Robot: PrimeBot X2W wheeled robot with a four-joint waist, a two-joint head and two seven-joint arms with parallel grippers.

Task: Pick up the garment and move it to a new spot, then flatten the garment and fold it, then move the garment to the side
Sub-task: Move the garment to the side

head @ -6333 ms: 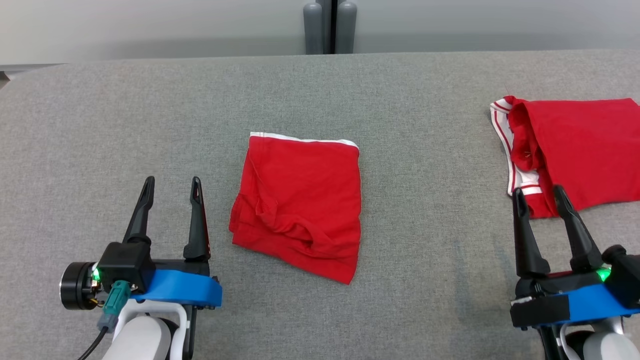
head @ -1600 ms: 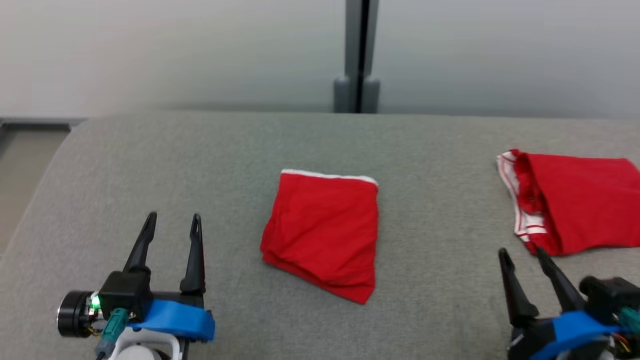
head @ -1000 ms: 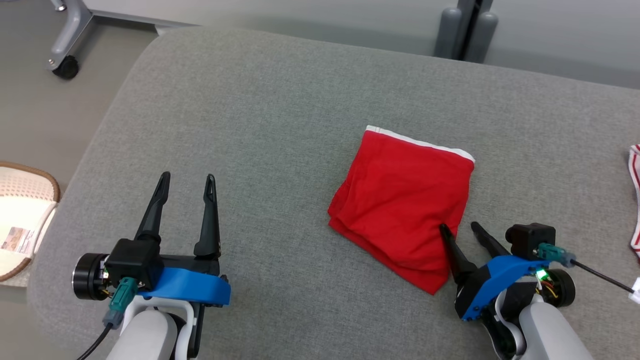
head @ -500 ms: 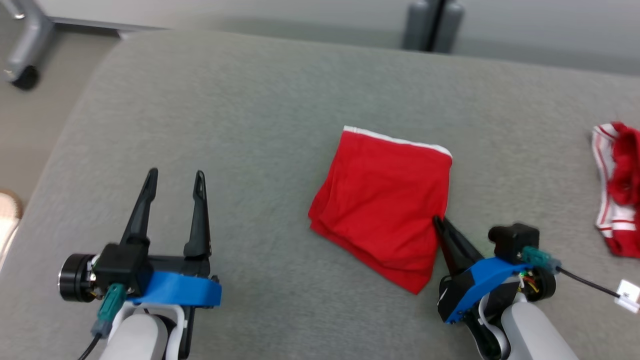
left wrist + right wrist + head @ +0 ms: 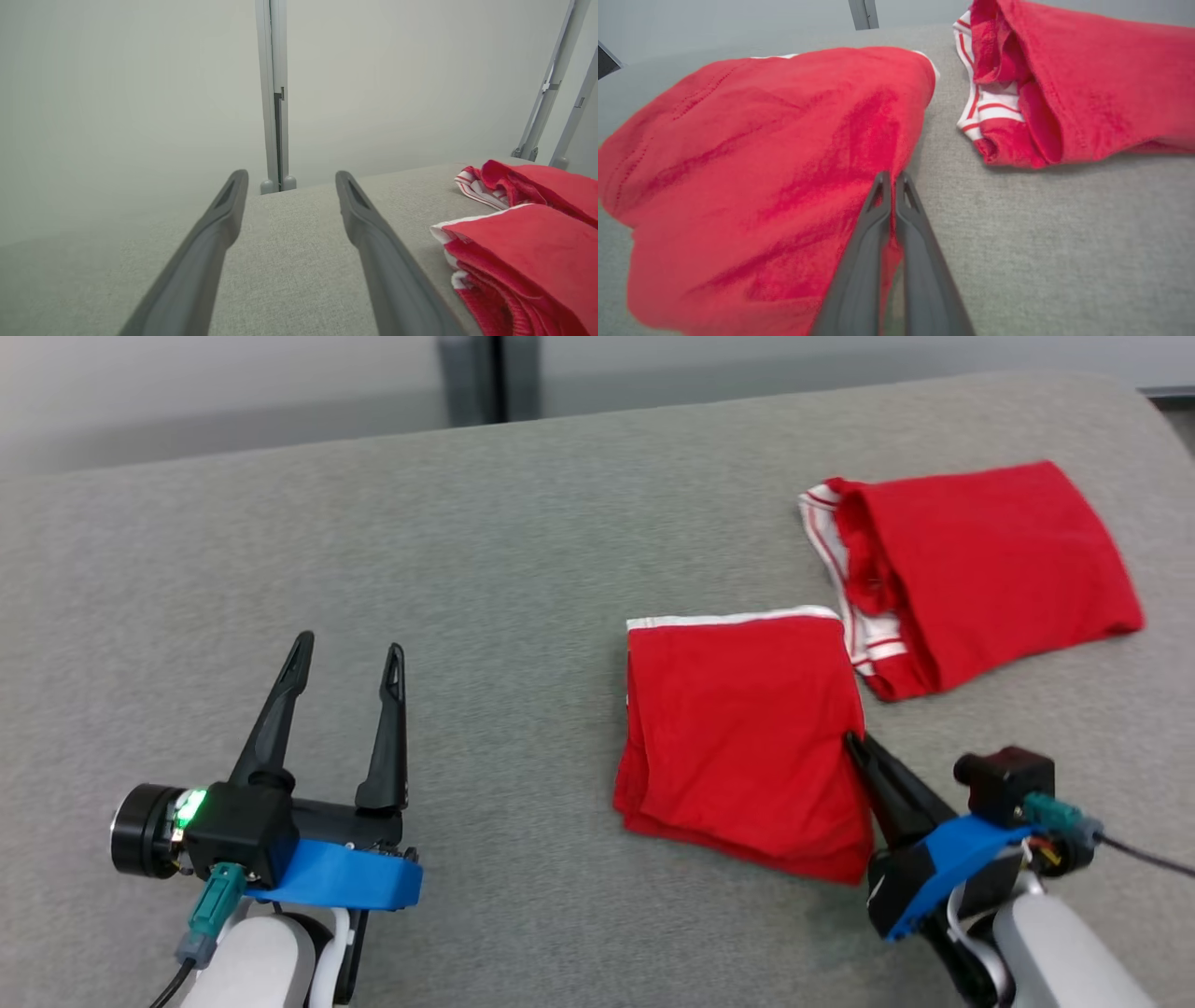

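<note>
Right wrist view: right gripper fingers clenched on the edge of the folded red white-trimmed cloth garment. Head view adds the left gripper, fingers spread wide.

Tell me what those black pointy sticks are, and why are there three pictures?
They belong to a robot with two arms. Each arm ends in a pinching tool with two long fingers. One picture comes from a camera on the robot's head, looking down at a grey table. The other two come from small cameras on its wrists, looking along the fingers. The left tool is open and holds nothing. The right tool is shut, pinching the edge of the red cloth, which lies folded on the table. A striped cloth lies close by.
</note>
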